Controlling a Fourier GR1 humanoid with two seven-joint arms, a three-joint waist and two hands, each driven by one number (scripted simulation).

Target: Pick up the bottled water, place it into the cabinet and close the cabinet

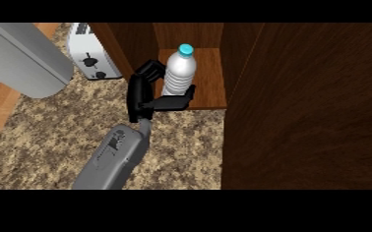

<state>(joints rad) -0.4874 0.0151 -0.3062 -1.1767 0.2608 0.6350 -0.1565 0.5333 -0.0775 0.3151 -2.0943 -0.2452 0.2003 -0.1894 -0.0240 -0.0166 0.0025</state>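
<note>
At the upper left of your frame sits one large grey rounded shape (29, 59) (what it is, you can't tell from here). Just right of it one white toaster (91, 56) stands on the speckled counter (51, 128), close beside the cabinet's left wall. Neither one lies between your hand and the opening.

You have one arm in view: a grey forearm (112, 157) rises from the lower edge, left of centre, and slants up to the right. Your left hand (138, 98) is clamped on the bottled water (179, 73), with the palm on its left side, fingers (150, 69) curled round the far side and thumb (174, 102) hooked across the near side, hiding its base.

The one bottle stands upright inside the cabinet (210, 78), over its wooden floor, blue cap (186, 49) uppermost. One tall dark wood panel (305, 108) fills the right of the frame.
</note>
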